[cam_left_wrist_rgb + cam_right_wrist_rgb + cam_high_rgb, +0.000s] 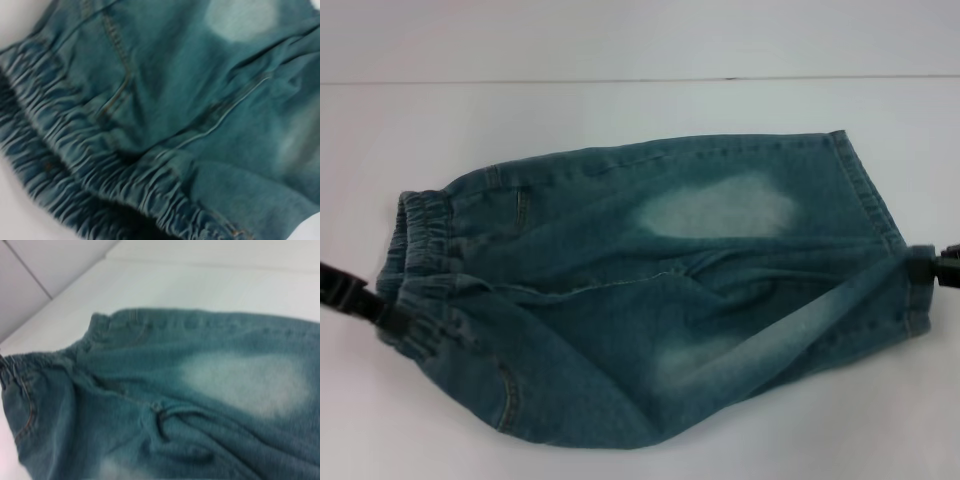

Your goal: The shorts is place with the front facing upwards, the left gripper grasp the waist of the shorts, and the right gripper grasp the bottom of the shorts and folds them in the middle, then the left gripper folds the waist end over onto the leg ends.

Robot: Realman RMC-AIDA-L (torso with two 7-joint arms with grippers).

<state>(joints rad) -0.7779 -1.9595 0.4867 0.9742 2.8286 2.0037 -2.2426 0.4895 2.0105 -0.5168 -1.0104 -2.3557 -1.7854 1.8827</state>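
Note:
The blue-green denim shorts lie across the white table, with a pale faded patch on each thigh. The ruffled waist of the shorts is at the left, and the bottom of the shorts, with its flat leg ends, is at the right. My left gripper is shut on the near part of the waistband. My right gripper is shut on the near leg's hem. The near half sags between them. The left wrist view shows the gathered waistband close up. The right wrist view shows the shorts lengthwise.
The white table runs back to an edge line, with a pale wall behind it. Bare tabletop surrounds the shorts on the far side and in the near corners.

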